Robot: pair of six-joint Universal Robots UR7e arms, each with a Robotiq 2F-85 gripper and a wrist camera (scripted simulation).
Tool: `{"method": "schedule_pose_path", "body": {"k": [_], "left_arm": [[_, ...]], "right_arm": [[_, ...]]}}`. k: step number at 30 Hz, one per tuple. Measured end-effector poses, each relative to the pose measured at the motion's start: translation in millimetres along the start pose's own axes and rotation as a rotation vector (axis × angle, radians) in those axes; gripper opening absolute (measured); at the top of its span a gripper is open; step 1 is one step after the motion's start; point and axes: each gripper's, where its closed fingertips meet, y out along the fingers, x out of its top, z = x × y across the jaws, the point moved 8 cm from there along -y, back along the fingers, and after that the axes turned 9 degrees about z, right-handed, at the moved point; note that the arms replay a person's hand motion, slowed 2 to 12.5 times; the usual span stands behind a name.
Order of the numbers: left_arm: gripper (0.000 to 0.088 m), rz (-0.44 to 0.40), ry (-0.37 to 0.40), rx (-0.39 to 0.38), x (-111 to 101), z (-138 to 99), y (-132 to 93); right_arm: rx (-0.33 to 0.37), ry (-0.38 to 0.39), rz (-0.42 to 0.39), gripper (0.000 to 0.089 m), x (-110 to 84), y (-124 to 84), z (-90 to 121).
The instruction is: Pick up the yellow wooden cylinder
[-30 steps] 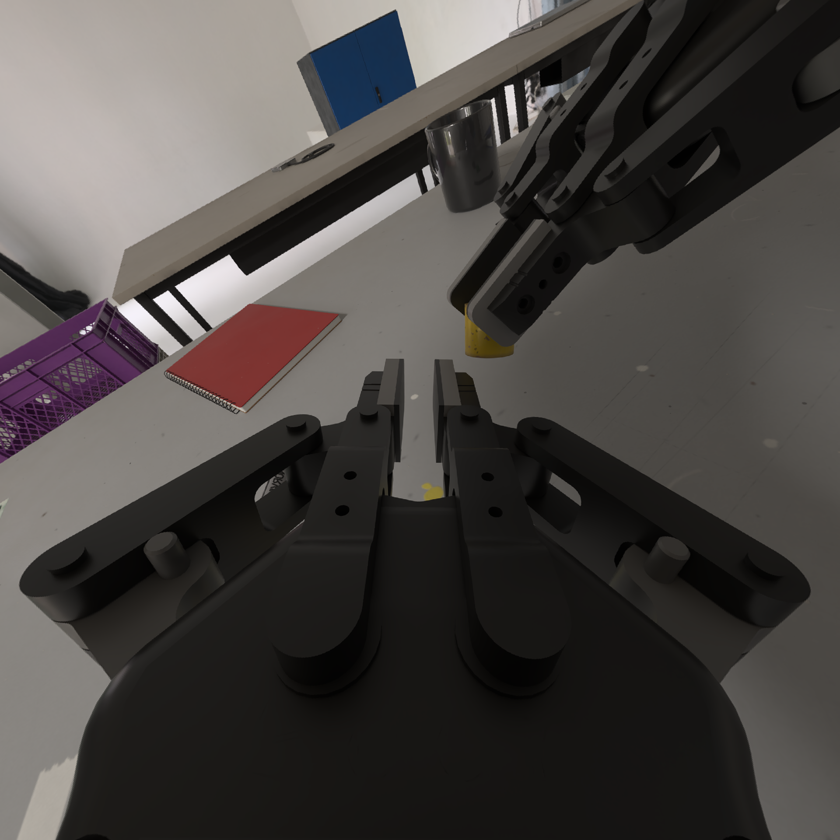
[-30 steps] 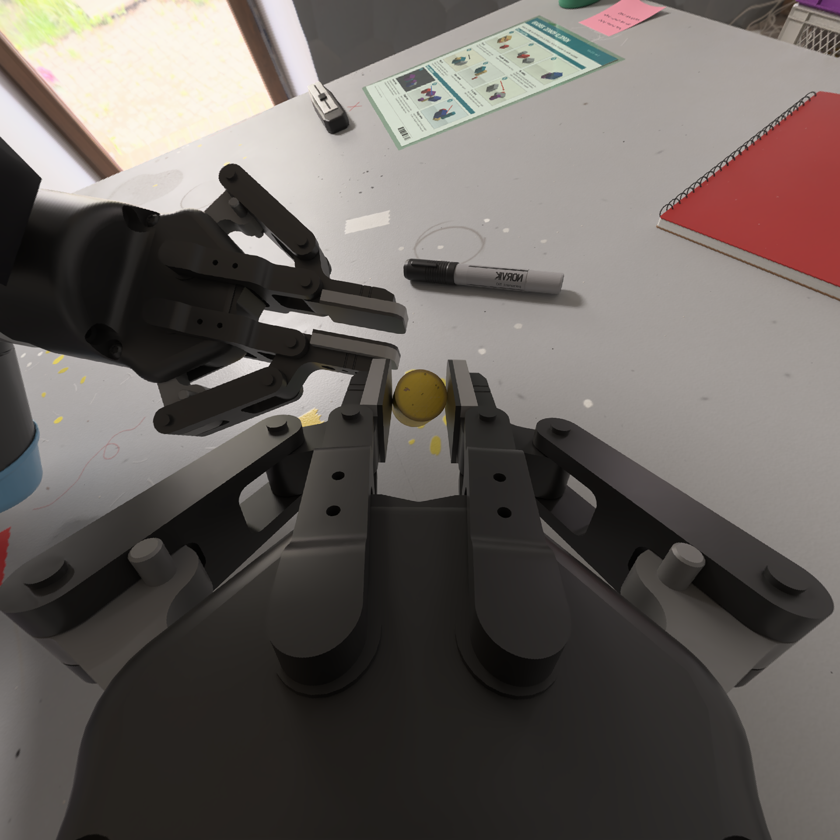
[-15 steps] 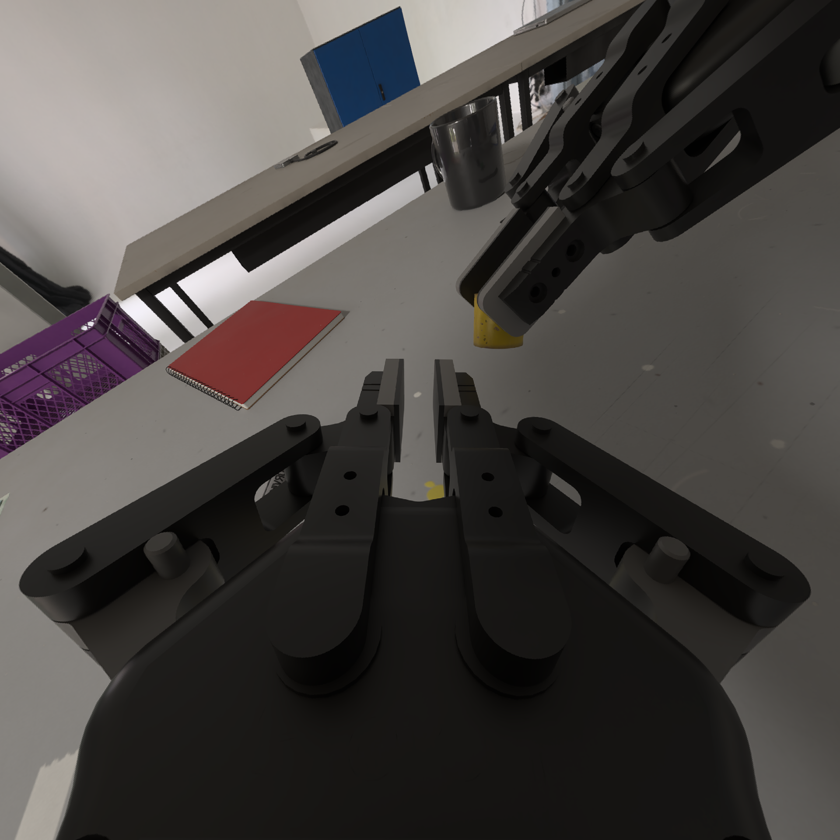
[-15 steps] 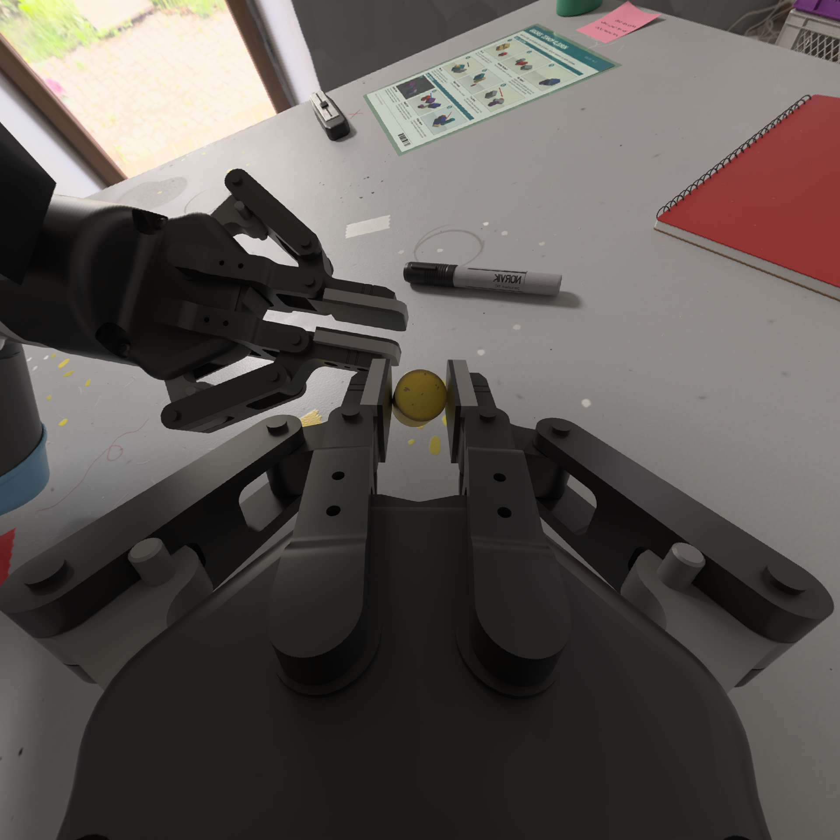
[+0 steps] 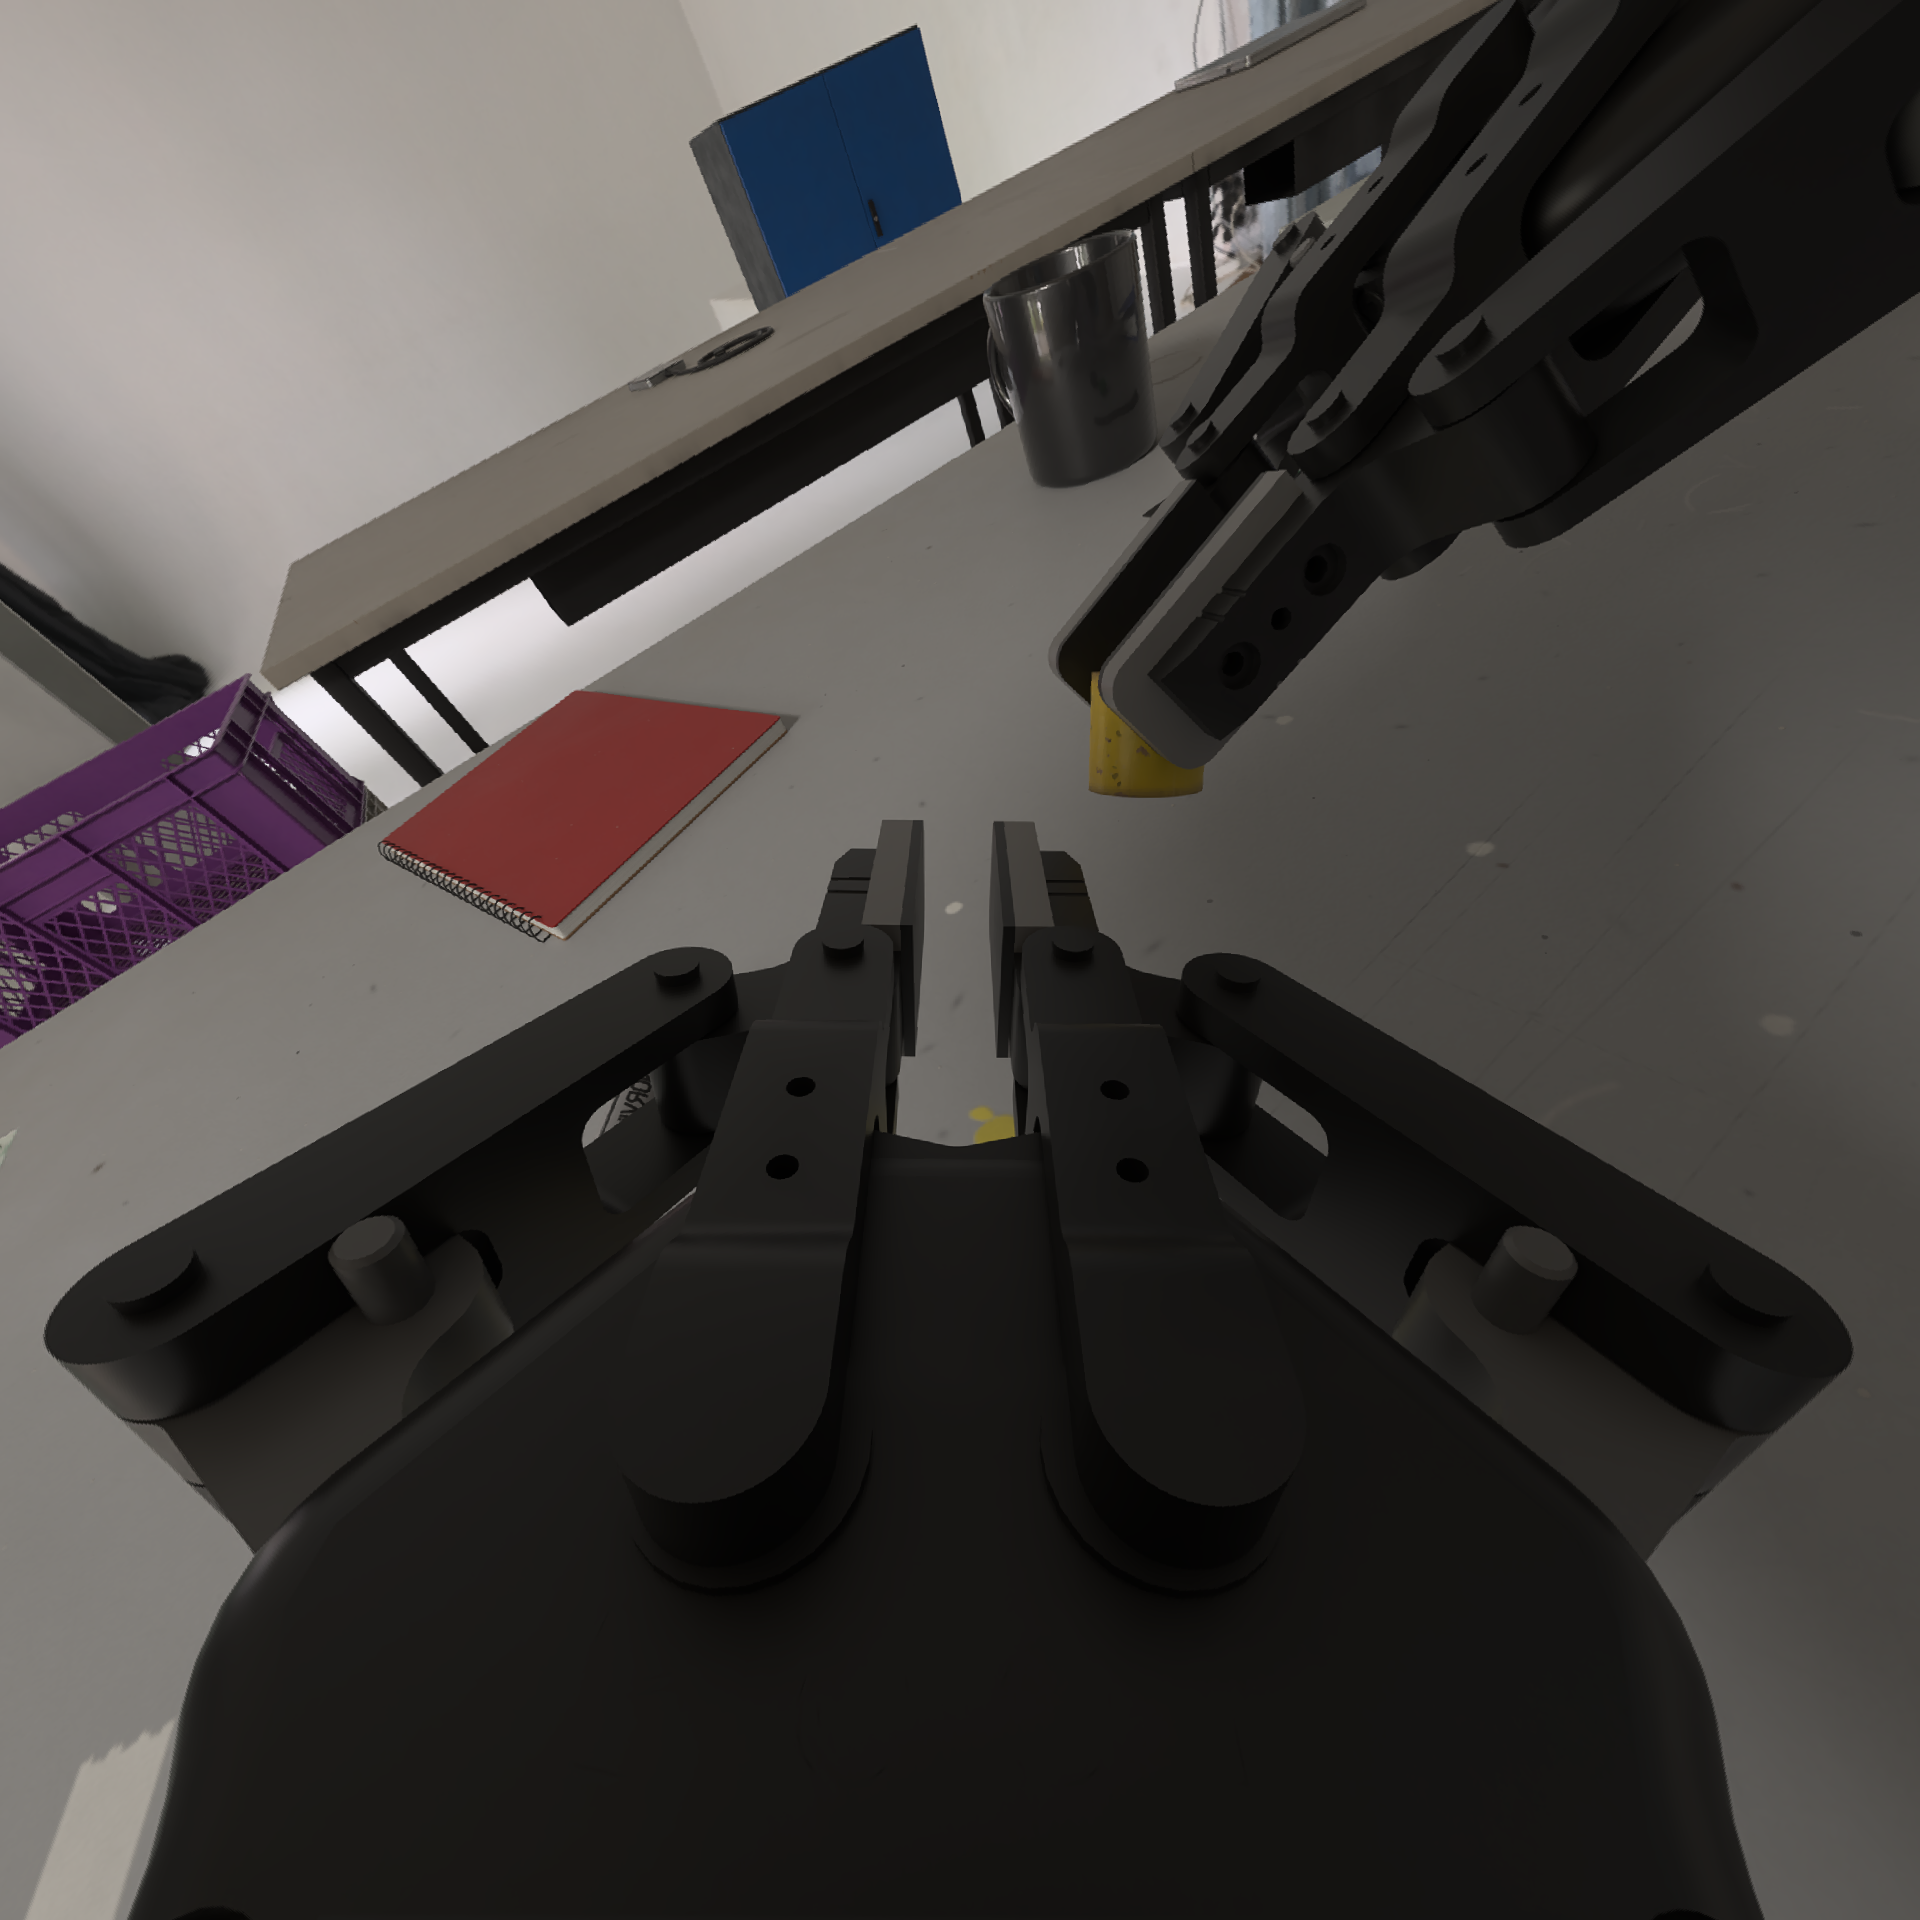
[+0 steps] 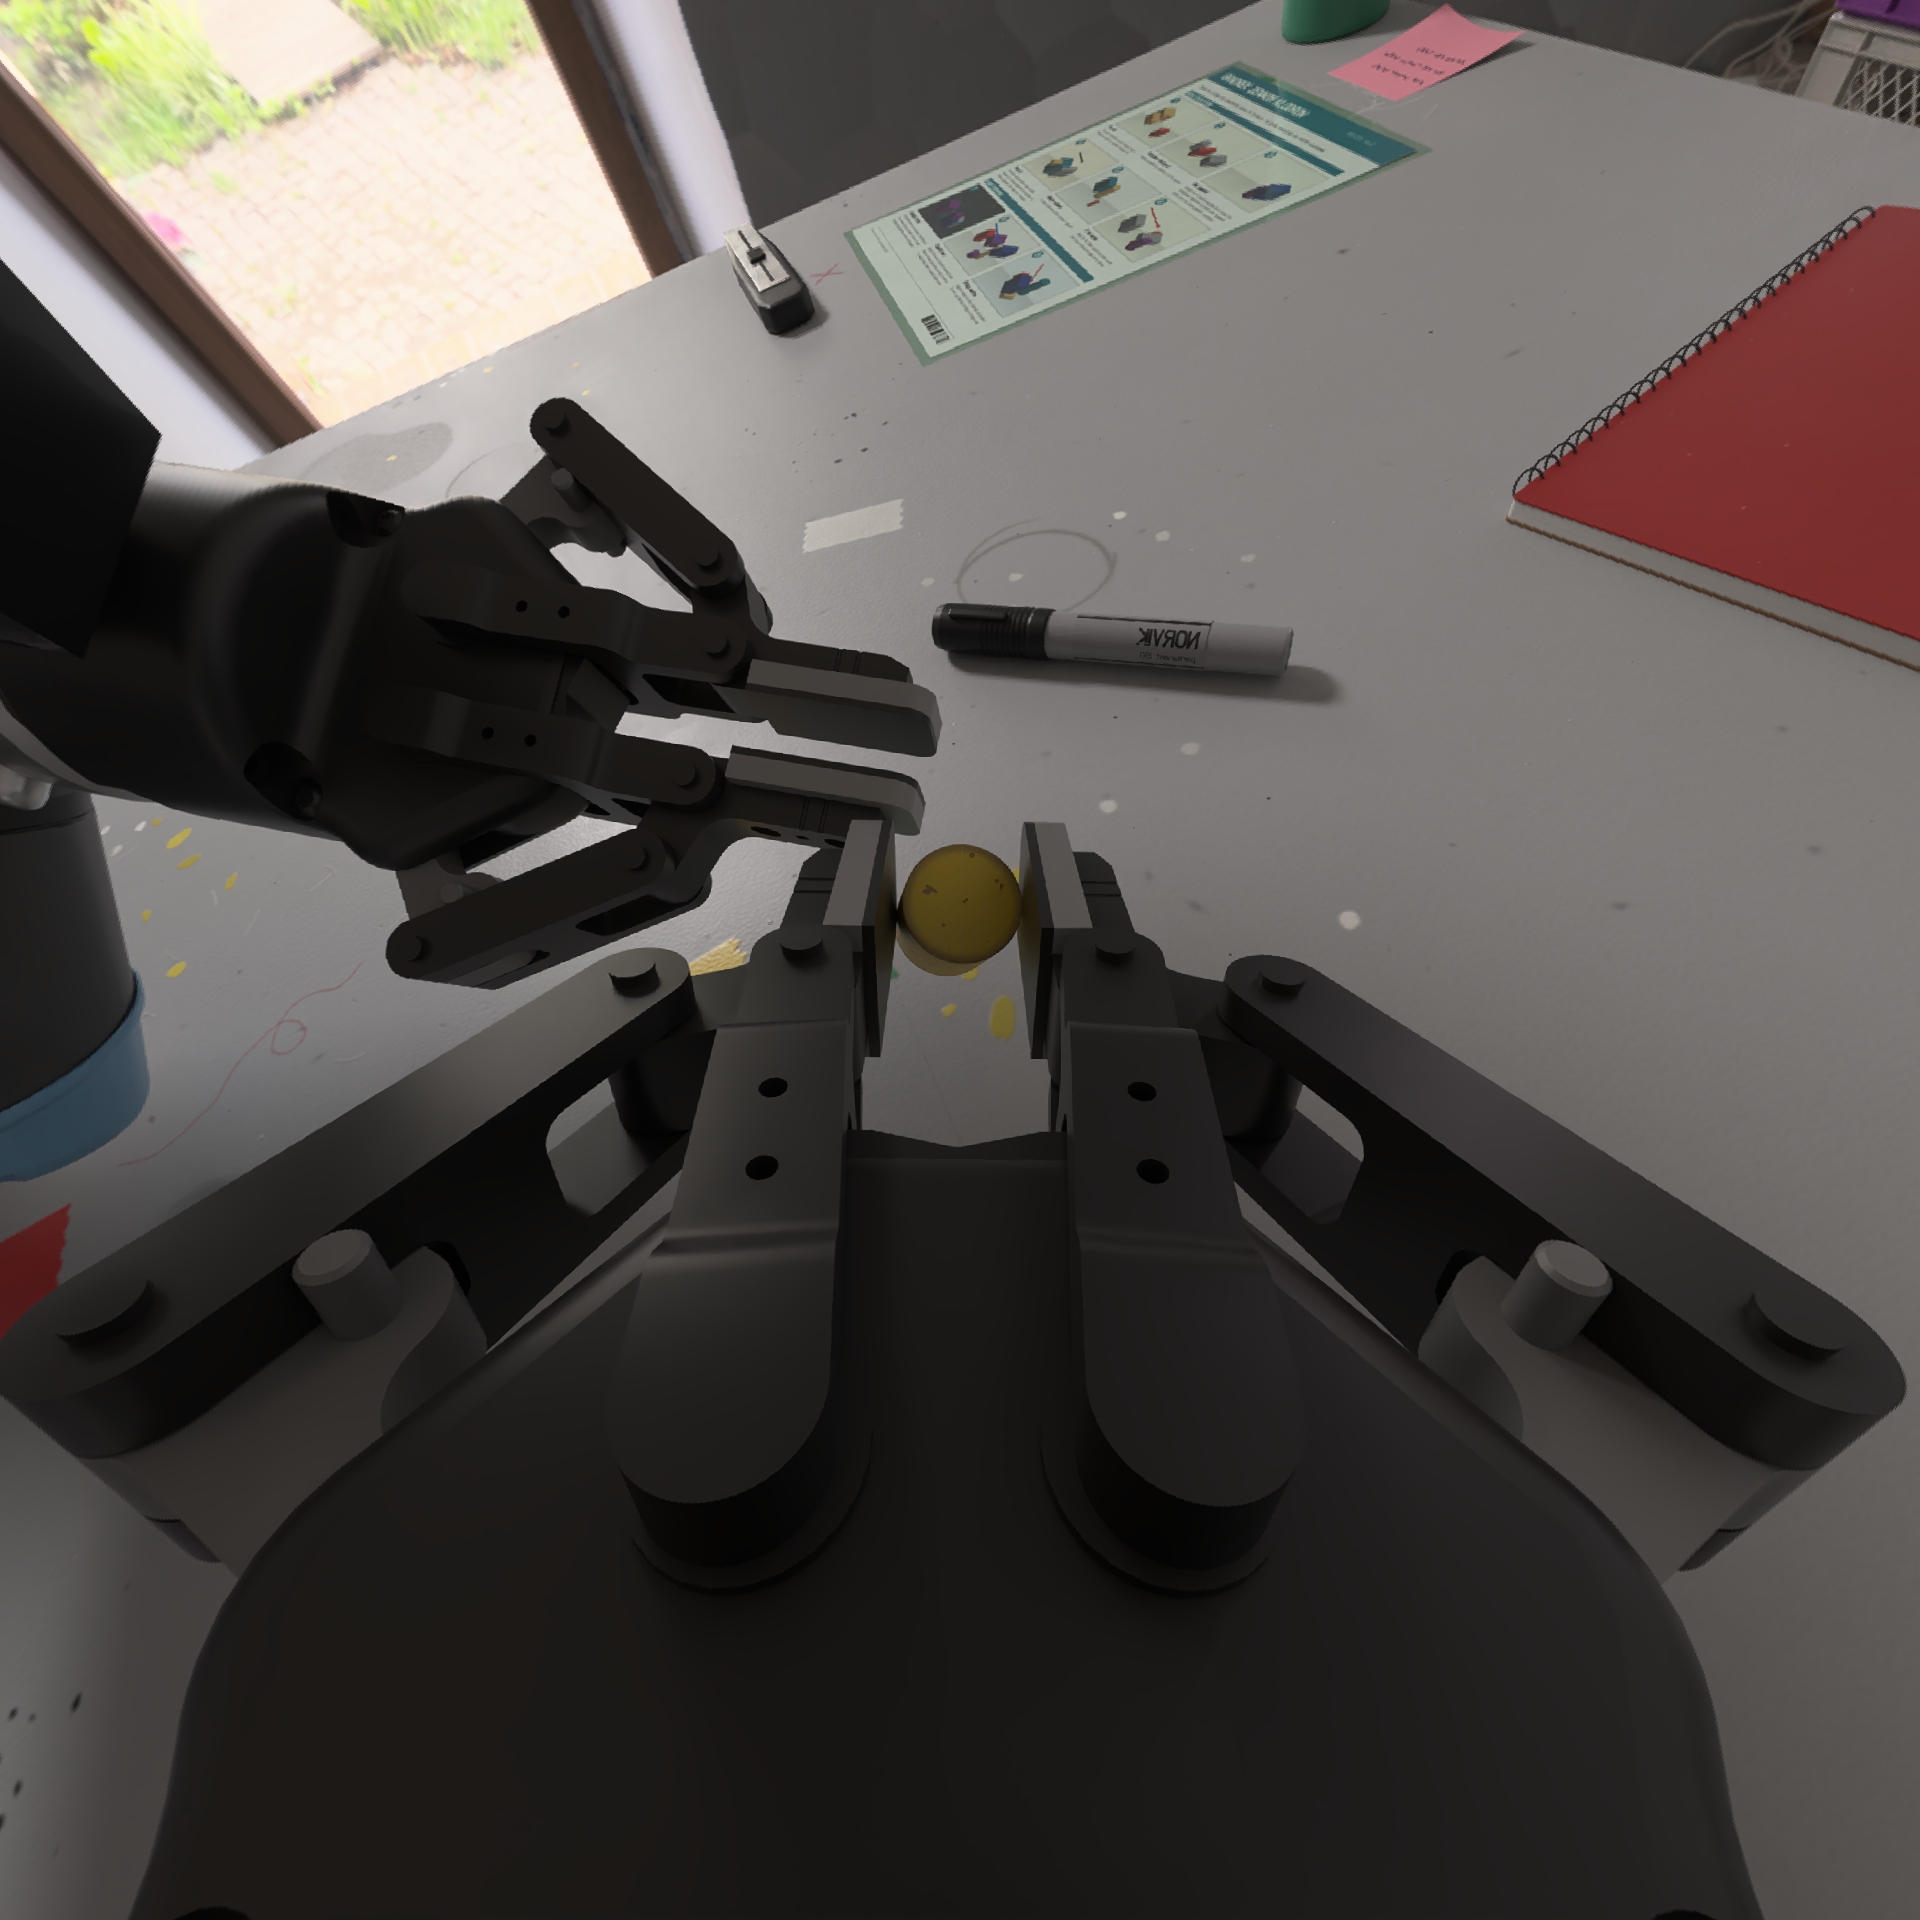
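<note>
- Right claw (image 6: 956, 899): fingers clamped on the yellow wooden cylinder (image 6: 958, 902), one pad on each side, gripped at its upper part.
- Cylinder appears just clear of the grey surface (image 6: 1455, 831), though contact cannot be ruled out.
- Left claw (image 5: 956, 883): nearly closed, narrow gap, holding nothing, just beside the cylinder.
- Black marker (image 6: 1112, 642) near; red notebook (image 6: 1756, 457) well apart.

Grey paint-flecked table (image 6: 1455, 831) carries red spiral notebook (image 6: 1766, 436), black-capped marker (image 6: 1112, 644), instruction sheet (image 6: 1122, 197), metal mug (image 5: 1075, 374).
</note>
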Motion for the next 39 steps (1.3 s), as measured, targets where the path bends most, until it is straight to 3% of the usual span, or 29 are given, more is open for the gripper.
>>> {"method": "schedule_pose_path", "body": {"k": [11, 39], "left_arm": [[0.0117, -0.008, -0.006, 0.003, 0.2, 0.6, -0.5], [0.0116, -0.030, 0.000, 0.003, 1.9, 0.4, -4.3]], "right_arm": [[0.028, 0.025, -0.013, 0.0216, -2.1, 0.1, -0.9], [0.006, 0.041, -0.020, 0.0216, -5.5, -0.3, -6.6]]}}
